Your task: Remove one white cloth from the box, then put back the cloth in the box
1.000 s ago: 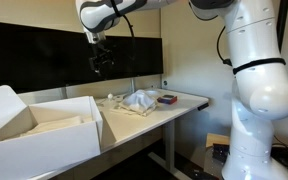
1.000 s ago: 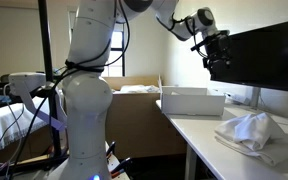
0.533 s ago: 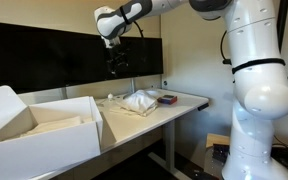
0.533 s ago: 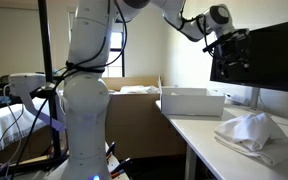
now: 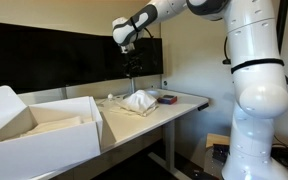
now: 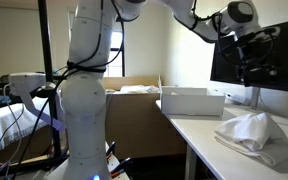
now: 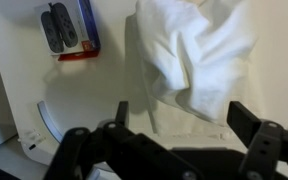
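A crumpled white cloth point(image 5: 139, 101) lies on the white table point(image 5: 184, 101), outside the box; it also shows in the other exterior view point(image 6: 252, 129) and fills the top of the wrist view point(image 7: 199, 55). The large white cardboard box point(image 5: 44, 130) stands at the other end of the table with its flap open, also seen in an exterior view point(image 6: 192, 101). My gripper point(image 5: 133, 68) hangs in the air above the cloth, also in an exterior view point(image 6: 254, 68). In the wrist view its jaws point(image 7: 184, 118) are open and empty.
A small dark blue-and-red object point(image 5: 167, 98) lies on the table beside the cloth, also in the wrist view point(image 7: 66, 28). A wide black monitor point(image 5: 54, 60) stands along the table's back edge. The robot's white base point(image 5: 262, 164) stands beside the table.
My gripper has moved sideways along the monitor, away from the box, and now hangs over the cloth. The cloth and box have not moved.
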